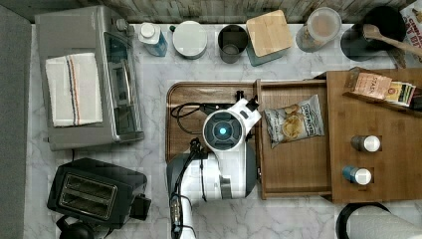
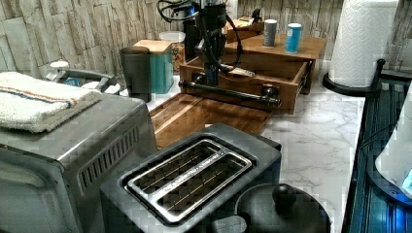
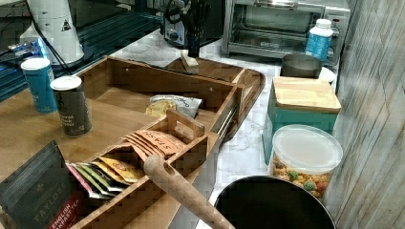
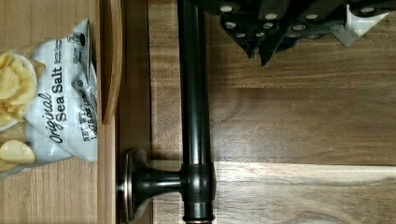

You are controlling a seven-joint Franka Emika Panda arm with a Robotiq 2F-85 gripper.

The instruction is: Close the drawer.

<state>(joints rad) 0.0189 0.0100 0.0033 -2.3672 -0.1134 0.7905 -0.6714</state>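
The drawer [image 1: 293,164] stands pulled out from the cabinet [image 1: 378,164] over the tray [image 1: 184,99], chips [image 1: 293,119] inside; the gripper [image 2: 212,73] hovers at its handle [image 4: 194,93], its grip almost closed.

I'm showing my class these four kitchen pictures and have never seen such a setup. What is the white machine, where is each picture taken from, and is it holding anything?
The white machine is a robot arm. One picture looks straight down on the marble counter, two look from opposite sides, and one comes from a camera on the arm's wrist. An open bamboo drawer holds a bag of chips; its black bar handle runs across the front, above a darker wooden tray. The gripper hangs just beside the handle. It holds nothing. A toaster and toaster oven stand nearby.
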